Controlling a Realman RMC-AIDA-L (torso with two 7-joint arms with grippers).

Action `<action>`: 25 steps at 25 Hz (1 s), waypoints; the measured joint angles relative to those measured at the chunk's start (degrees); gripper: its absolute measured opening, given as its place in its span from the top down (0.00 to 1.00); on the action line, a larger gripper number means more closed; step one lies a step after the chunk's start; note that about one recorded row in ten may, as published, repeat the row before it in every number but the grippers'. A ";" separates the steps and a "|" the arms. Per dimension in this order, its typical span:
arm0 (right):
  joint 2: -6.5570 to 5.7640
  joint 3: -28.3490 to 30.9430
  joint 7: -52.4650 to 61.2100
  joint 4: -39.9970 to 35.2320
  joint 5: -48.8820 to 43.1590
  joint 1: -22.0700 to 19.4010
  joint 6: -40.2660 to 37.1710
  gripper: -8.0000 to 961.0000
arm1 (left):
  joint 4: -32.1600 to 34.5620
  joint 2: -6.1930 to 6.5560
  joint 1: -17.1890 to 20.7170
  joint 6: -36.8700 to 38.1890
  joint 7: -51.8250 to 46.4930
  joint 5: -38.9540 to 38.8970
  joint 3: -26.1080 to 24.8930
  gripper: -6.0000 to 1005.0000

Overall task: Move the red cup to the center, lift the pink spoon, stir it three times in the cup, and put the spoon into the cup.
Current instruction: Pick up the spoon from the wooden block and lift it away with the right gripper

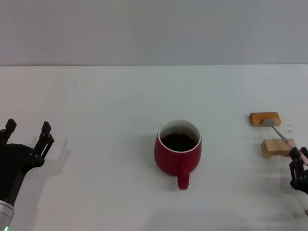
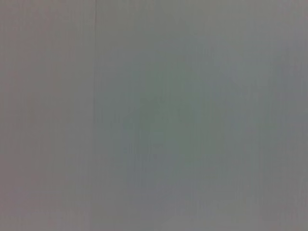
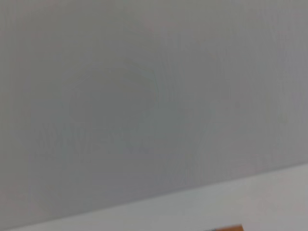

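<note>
a plain white desk meets a pale grey wall. the red cup stands mid-desk, holding dark liquid, its handle pointing to 6 o'clock. at 3 o'clock from it the pink spoon bridges two wooden blocks, bowl toward 11 o'clock, handle toward 5 o'clock. the right hand sits at the handle end, grip unclear. the left hand hovers at 9 o'clock, fingers spread, empty.
</note>
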 joint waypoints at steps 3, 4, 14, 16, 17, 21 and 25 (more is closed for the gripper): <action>-0.08 0.01 -0.08 -0.06 0.00 -0.16 -1.64 0.96 | 0.00 -0.01 0.04 0.12 0.00 0.00 0.13 0.19; -0.10 0.02 -0.09 -0.18 0.00 -0.19 -2.39 0.96 | -0.01 -0.01 0.07 0.27 0.00 0.00 0.20 0.19; -0.23 0.17 -2.99 -1.59 -0.02 0.40 -10.61 0.99 | 0.00 -0.13 0.29 1.35 0.00 0.00 0.45 0.19; -0.23 0.17 -3.09 -1.62 -0.17 0.68 -11.84 0.99 | -0.01 -0.12 0.38 1.42 0.00 0.00 0.46 0.19; -0.23 0.17 -3.12 -1.68 -0.25 0.86 -12.29 0.99 | -0.01 -0.11 0.43 1.47 0.00 0.00 0.45 0.19; -0.28 0.02 -3.23 -1.78 -0.35 1.54 -14.59 0.99 | 0.24 -0.10 0.54 2.07 0.00 0.00 0.48 0.19; -0.31 -0.15 -4.47 -1.18 -0.38 1.80 -17.23 0.99 | 0.41 -0.09 0.80 2.93 0.00 0.00 0.53 0.19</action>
